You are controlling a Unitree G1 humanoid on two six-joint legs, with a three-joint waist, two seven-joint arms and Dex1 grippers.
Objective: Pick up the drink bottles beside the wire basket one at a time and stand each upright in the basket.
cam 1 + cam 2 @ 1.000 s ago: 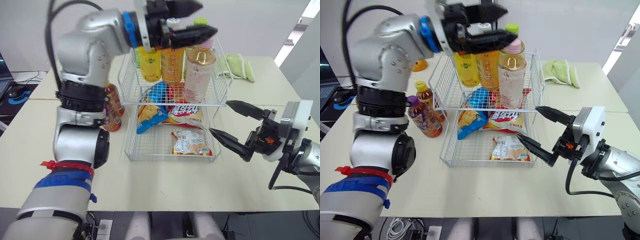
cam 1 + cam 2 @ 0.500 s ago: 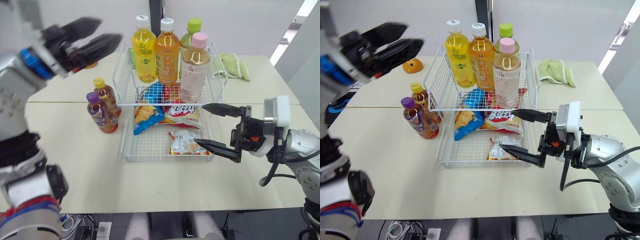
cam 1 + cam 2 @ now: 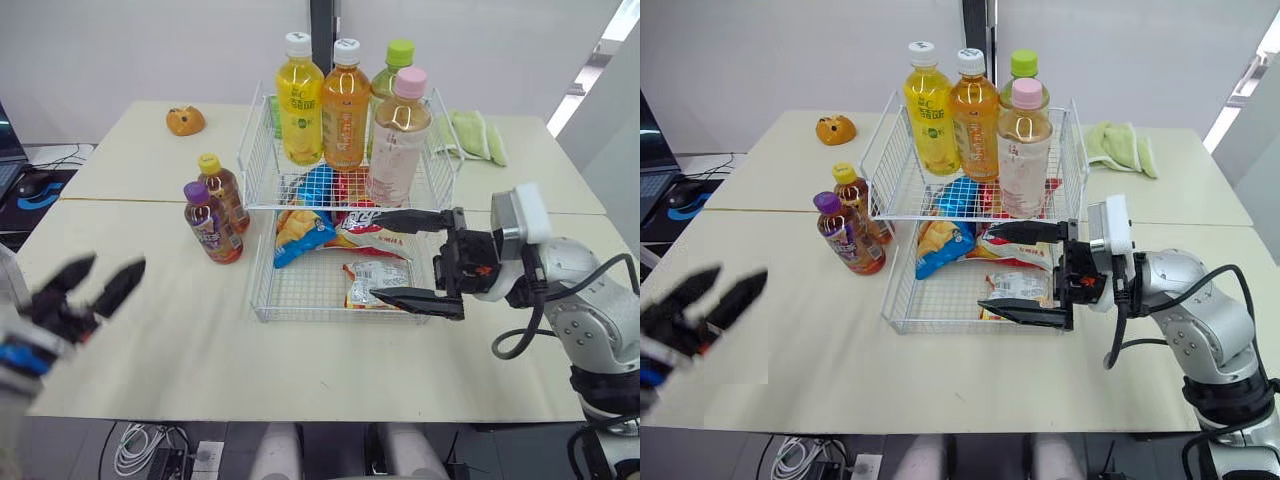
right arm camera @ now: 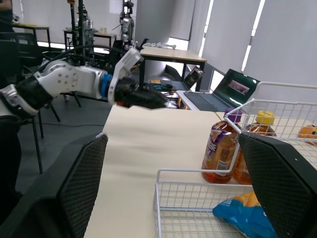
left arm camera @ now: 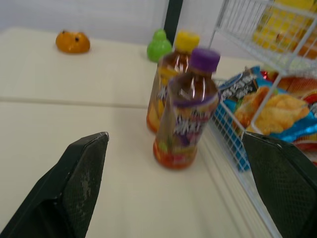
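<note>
Left gripper (image 3: pixel 92 288): jaws wide open, empty, well apart from bottles.
Right gripper (image 3: pixel 377 256): jaws wide open, empty, at wire basket (image 3: pixel 258 300) front.
Purple-cap bottle (image 3: pixel 211 222), yellow-cap bottle (image 3: pixel 225 190): upright, just left of basket.
Four bottles (image 3: pixel 345 105): upright, upper tier.
Snack bags (image 3: pixel 375 283): lower tier.

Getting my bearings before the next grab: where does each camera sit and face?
Left eye view: on the head, looking down at the wire basket; left claw and right claw, both open.
Right eye view: same head, same scene.
Left wrist view: on that wrist, its claw framing the purple-capped bottle.
Right wrist view: on that wrist, its claw framing the basket, facing leftward; shares that bottle, plus the left claw.
</note>
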